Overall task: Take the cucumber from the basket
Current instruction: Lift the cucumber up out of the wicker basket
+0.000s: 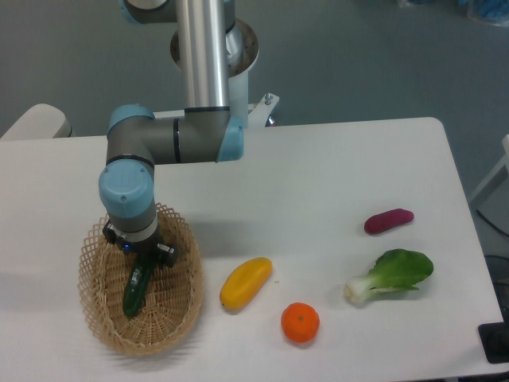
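Observation:
The tan wicker basket sits at the front left of the white table. The dark green cucumber lies inside it, pointing toward the front. My gripper reaches straight down into the basket over the cucumber's far end. Its fingers are mostly hidden under the wrist, and the cucumber's upper end sits between them. I cannot tell whether the jaws press on it or whether the cucumber is off the basket floor.
A yellow fruit lies just right of the basket. An orange sits near the front edge. A bok choy and a purple vegetable lie to the right. The arm's base column stands at the back.

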